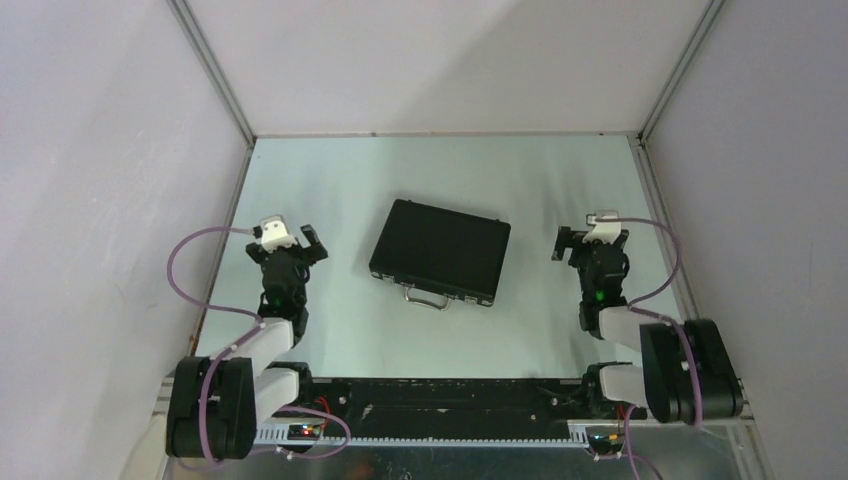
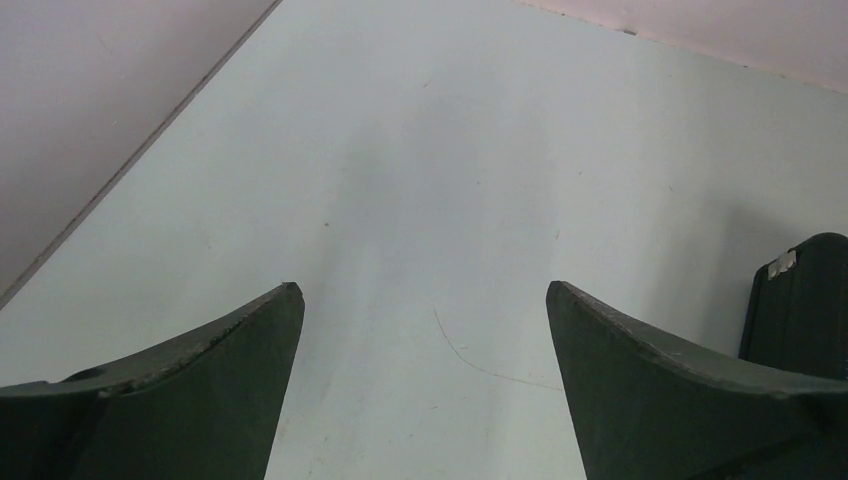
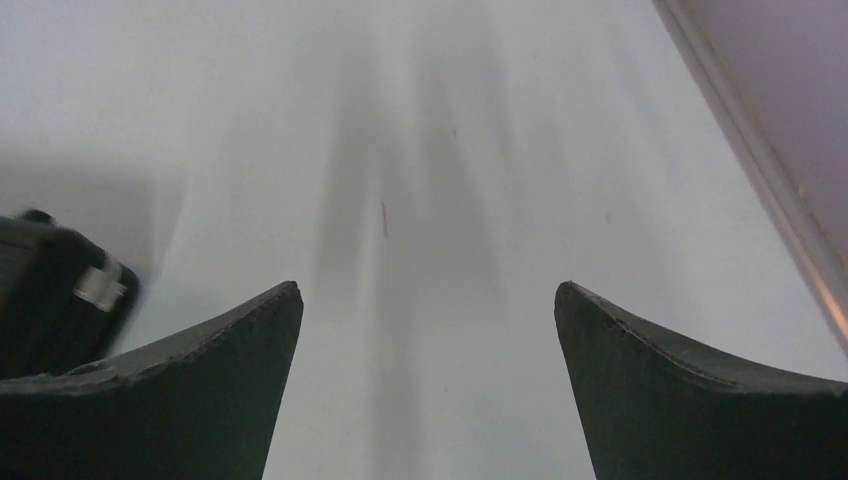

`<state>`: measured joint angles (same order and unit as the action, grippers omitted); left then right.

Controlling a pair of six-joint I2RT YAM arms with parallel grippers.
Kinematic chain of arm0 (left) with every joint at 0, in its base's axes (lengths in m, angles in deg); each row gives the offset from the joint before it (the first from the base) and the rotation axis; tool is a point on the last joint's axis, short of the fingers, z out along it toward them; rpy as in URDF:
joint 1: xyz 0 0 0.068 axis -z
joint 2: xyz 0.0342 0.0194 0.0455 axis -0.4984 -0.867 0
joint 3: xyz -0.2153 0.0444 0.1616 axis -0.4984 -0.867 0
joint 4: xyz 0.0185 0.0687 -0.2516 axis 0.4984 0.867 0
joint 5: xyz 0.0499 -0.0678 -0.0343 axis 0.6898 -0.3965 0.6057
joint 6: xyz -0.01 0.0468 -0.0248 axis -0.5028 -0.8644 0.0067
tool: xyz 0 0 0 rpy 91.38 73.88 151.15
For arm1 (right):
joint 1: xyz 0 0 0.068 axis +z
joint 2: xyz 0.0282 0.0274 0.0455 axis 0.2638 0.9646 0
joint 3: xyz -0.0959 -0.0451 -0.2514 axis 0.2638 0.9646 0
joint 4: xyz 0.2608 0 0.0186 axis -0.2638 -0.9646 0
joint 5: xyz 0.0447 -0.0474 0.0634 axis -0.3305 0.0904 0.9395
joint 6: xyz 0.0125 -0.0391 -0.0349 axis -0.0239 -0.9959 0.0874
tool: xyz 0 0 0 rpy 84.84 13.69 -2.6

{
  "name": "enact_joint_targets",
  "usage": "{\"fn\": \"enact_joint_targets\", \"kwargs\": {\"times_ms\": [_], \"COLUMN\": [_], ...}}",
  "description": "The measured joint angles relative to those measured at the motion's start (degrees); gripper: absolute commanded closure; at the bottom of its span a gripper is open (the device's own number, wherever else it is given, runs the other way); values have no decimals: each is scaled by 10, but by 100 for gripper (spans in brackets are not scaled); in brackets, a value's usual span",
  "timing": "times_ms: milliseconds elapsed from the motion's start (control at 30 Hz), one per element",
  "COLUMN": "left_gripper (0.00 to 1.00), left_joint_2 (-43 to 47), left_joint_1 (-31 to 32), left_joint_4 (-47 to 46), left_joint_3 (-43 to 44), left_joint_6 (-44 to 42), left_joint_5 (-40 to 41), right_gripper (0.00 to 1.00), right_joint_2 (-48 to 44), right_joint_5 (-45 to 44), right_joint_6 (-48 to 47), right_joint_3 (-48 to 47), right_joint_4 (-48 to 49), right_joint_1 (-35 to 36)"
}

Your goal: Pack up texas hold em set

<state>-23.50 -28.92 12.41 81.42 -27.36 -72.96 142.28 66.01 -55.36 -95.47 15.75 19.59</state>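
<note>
The texas hold em set shows only as a closed black briefcase (image 1: 441, 249), lying flat mid-table and turned slightly. Its silver handle (image 1: 426, 297) faces the near edge. No chips, cards or dice are in view. My left gripper (image 1: 290, 240) stands open to the left of the case, apart from it, with nothing between its fingers (image 2: 420, 290). A corner of the case (image 2: 800, 300) shows at that view's right edge. My right gripper (image 1: 592, 240) stands open to the right of the case, also holding nothing (image 3: 428, 288). The case's end (image 3: 50, 290) sits at the left of that view.
Pale walls with metal corner posts (image 1: 215, 75) close in the table (image 1: 440, 170) on the left, back and right. A black rail (image 1: 440, 395) with the arm bases runs along the near edge.
</note>
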Motion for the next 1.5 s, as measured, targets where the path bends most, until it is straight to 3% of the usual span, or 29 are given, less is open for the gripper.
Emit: {"fn": "enact_joint_targets", "kwargs": {"times_ms": [100, 467, 567, 733, 800, 1500], "left_gripper": [1, 0, 0, 0, 0, 0], "left_joint_2": [-1, 77, 53, -68, -103, -109], "left_joint_1": [0, -1, -1, -5, -15, -19], "left_joint_4": [0, -43, -80, -164, -148, -152], "left_joint_3": [0, -53, -56, -52, -37, -16], "left_joint_6": [3, -28, -49, -58, -63, -67], "left_joint_5": [-5, -1, 4, 9, 1, -5], "right_gripper": [1, 1, 0, 0, 0, 0], "right_joint_2": [67, 81, 81, 81, 81, 81], "right_joint_5": [-17, -26, -24, -19, -17, -10], "right_joint_6": [0, 6, 7, 9, 11, 11], "right_joint_3": [32, 31, 30, 29, 28, 23], "right_joint_4": [85, 111, 111, 110, 110, 110], "right_joint_1": [1, -4, -8, -15, -16, -21]}}
